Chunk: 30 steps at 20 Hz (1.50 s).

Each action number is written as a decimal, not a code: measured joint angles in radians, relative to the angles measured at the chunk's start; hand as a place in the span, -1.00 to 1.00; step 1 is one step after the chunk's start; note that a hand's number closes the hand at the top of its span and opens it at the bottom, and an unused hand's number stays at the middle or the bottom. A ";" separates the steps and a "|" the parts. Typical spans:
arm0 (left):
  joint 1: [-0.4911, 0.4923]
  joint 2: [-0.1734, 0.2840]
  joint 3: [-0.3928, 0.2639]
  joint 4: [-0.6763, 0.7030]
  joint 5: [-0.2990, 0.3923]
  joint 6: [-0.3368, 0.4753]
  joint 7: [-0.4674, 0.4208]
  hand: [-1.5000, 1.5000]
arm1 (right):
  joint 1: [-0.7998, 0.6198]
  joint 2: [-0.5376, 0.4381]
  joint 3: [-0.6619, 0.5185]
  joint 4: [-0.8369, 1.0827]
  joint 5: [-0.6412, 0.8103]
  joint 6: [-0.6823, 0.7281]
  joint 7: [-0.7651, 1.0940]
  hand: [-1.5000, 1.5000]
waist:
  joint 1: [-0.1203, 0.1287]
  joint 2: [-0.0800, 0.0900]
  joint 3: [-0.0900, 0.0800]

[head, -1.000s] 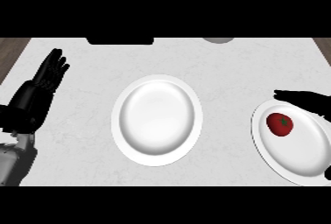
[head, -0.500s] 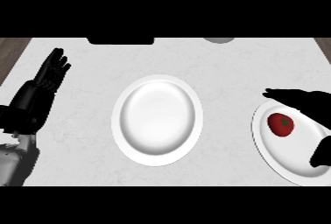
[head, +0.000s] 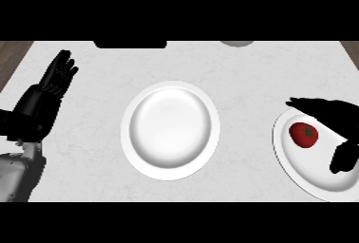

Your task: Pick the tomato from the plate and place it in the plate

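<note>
Counting 2 white plates, 1 tomato (head: 304, 134) for you.
Tomato sits on rt plate (head: 308, 175); centre plate (head: 170, 129) bare. Right hand (head: 335, 114) spread over tomato, holding nothing; left hand (head: 51, 85) open, resting left edge.

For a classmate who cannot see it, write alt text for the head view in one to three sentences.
The robot's right hand, fingers spread open, hovers over a red tomato lying on a white plate at the right edge of a pale counter. A second white plate in the middle holds nothing. The left hand rests open at the left, fingers up.
</note>
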 measured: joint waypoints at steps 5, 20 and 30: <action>0.008 -0.017 0.022 -0.008 -0.020 -0.020 -0.004 0.00 | -0.015 0.052 0.014 0.124 0.095 -0.031 -0.076 -1.00 | 0.002 0.000 0.000; -0.008 -0.054 0.083 -0.017 -0.049 -0.081 0.038 0.00 | -0.074 0.188 -0.021 0.382 0.292 -0.190 -0.217 1.00 | 0.002 -0.002 -0.003; 0.038 -0.058 0.114 -0.009 -0.076 -0.056 0.027 0.00 | 0.086 0.242 -0.187 0.322 0.304 -0.408 0.007 1.00 | -0.081 -0.033 -0.013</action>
